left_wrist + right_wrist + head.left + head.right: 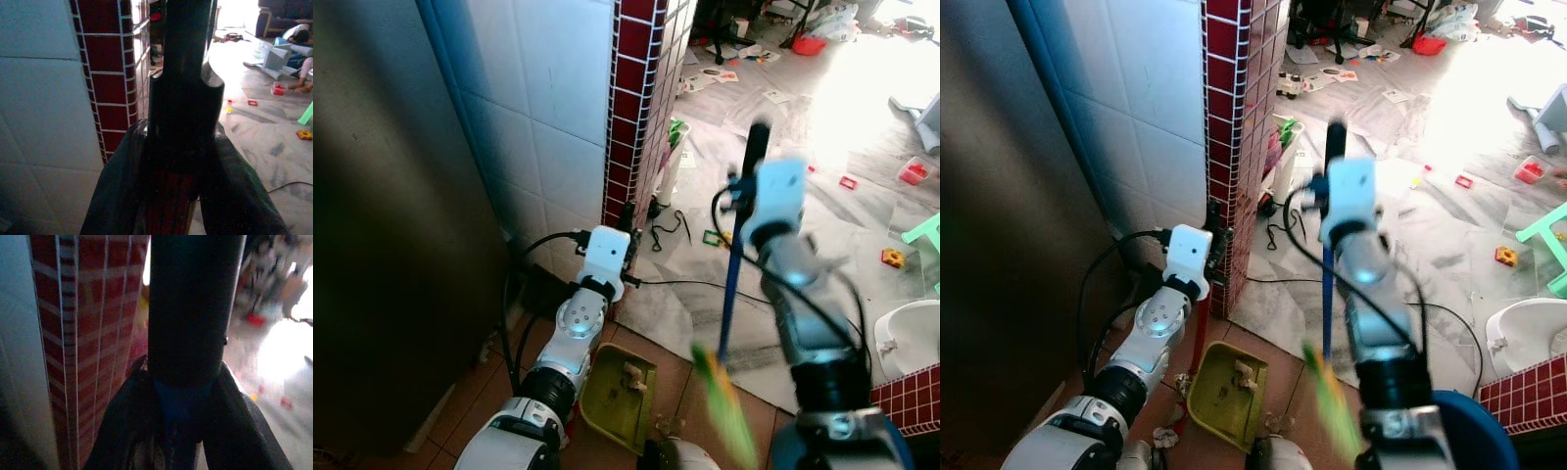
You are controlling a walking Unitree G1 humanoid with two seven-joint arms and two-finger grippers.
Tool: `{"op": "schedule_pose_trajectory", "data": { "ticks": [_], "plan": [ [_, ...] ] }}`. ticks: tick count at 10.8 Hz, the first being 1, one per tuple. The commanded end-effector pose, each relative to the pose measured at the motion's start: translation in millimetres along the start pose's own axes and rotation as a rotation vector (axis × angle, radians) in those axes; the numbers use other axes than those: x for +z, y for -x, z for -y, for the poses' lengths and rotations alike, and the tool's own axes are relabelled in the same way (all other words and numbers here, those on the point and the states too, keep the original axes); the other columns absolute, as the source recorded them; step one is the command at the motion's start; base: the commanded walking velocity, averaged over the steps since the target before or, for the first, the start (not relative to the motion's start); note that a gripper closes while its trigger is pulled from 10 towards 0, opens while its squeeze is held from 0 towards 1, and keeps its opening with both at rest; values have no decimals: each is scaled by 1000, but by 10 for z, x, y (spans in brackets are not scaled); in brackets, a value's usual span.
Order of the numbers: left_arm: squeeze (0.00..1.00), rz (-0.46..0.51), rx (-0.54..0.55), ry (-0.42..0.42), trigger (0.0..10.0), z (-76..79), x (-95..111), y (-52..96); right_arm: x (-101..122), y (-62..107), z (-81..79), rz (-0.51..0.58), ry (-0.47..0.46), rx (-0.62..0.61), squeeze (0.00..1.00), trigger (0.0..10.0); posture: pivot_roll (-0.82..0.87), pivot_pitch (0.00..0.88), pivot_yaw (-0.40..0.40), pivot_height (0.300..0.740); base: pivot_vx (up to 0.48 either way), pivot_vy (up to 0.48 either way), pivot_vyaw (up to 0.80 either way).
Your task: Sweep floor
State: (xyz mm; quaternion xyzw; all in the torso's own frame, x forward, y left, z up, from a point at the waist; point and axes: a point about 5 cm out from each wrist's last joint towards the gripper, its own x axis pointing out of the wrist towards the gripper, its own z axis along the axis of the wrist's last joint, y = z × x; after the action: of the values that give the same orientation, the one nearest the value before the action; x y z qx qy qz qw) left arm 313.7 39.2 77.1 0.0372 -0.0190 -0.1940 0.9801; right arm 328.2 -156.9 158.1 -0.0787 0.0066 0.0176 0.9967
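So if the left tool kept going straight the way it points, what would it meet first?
Probably the red-tiled pillar corner. The left tool, shut on the red dustpan handle, sits close against it, aimed level and forward; depth is hard to judge.

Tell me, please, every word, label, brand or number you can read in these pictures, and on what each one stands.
None can be read.
Papers on the far floor: print too small and blurred.
Dustpan, held by its red handle in the left gripper: no label visible.
Broom handle in the right gripper: plain blue, no marking.
Toys on the floor: no readable text.
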Motion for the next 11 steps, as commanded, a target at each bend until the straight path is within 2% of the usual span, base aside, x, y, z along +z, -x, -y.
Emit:
{"op": "schedule_pose_trajectory", "data": {
  "ticks": [1, 3, 5, 6, 7, 11],
  "plan": [
    [0, -66, -22, 76, 10000, 130, -106, 23, 19, -2, 31, -11, -10, -34, 0, 10000, -97, 68, -70, 740, 0, 0, 0],
    [0, -68, -28, 75, 10000, 124, -104, 18, -62, -10, 6, -95, -138, -56, 0, 10000, -96, 67, -71, 740, 0, 0, 0],
    [0, -69, -30, 73, 10000, 124, -103, 11, -92, -43, -49, -164, -310, -93, 0, 10000, -95, 62, -72, 740, 0, 0, 0],
    [0, -69, -31, 72, 10000, 127, -101, 7, -62, -63, -76, -163, -408, -101, 0, 10000, -94, 59, -72, 740, 0, 0, 0],
    [0, -69, -31, 72, 10000, 127, -100, 5, 50, -89, -91, -110, -487, -99, 0, 10000, -94, 57, -72, 740, 0, 0, 0],
    [0, -77, -17, 83, 10000, 110, -110, 1, 432, -163, -19, 64, -593, -103, 0, 10000, -96, 56, -72, 740, 0, 0, 0]
  ]
}}
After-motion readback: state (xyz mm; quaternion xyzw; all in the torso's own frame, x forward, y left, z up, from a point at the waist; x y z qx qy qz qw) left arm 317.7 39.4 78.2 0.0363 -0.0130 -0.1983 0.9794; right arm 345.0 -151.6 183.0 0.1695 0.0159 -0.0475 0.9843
